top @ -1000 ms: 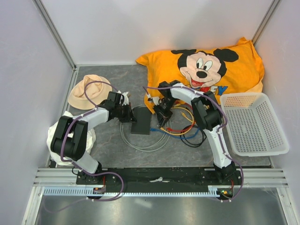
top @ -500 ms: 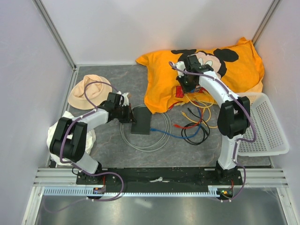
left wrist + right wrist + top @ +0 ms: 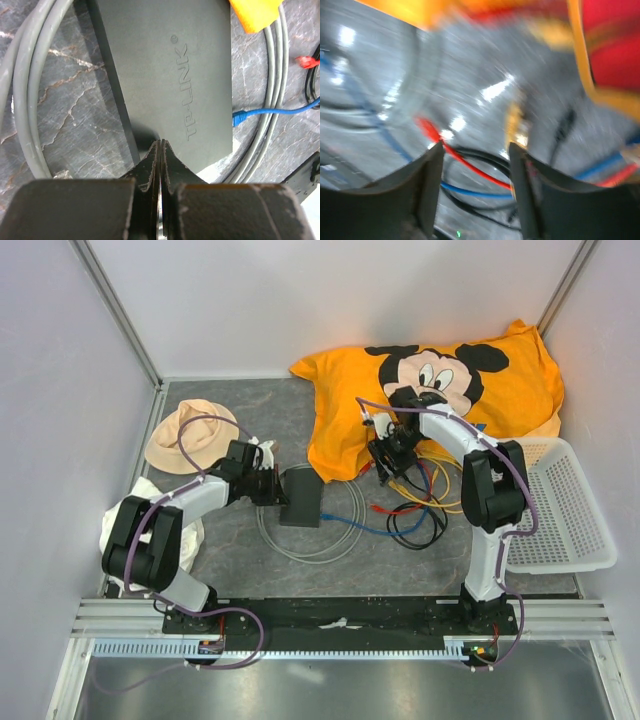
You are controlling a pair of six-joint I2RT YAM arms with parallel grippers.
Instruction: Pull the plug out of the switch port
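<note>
Left jaws together at switch (image 3: pixel 175 75); right jaws apart, seemingly empty.

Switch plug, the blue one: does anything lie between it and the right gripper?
The red plug and low grey cable loops cross the path from the right gripper to the blue plug; the orange pillow has a corner just beside it.

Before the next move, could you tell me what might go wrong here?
The left tool is shut, its tips only at the switch edge, not clamping it, so tugging the blue plug could drag it. The right tool hangs open over tangled red, yellow and black cables, and might catch the wrong one.
</note>
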